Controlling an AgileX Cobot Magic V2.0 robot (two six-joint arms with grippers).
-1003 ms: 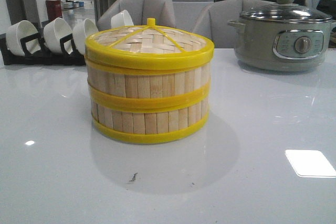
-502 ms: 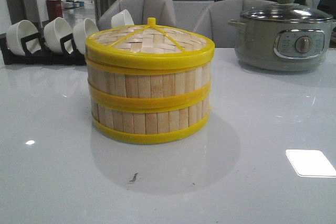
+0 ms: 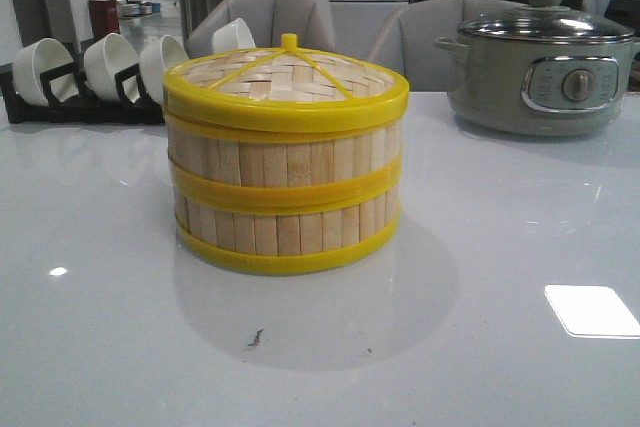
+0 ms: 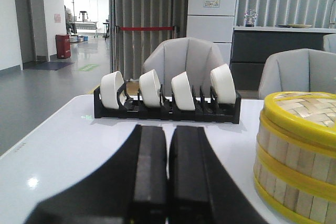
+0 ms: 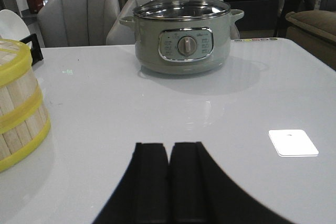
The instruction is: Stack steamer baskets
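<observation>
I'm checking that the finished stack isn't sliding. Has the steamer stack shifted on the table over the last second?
No. In the front view the steamer stack sits at the same spot relative to the grey-green pot and the small dark mark on the table.

Background: grey upholstered chairs (image 3: 270, 17) stood behind the glossy white table (image 3: 500, 347). A white refrigerator (image 4: 212, 6), a dark counter (image 4: 283, 45) and grey curtains (image 4: 147, 19) lined the rear wall; a bright corridor (image 4: 79, 35) opened beyond.
</observation>
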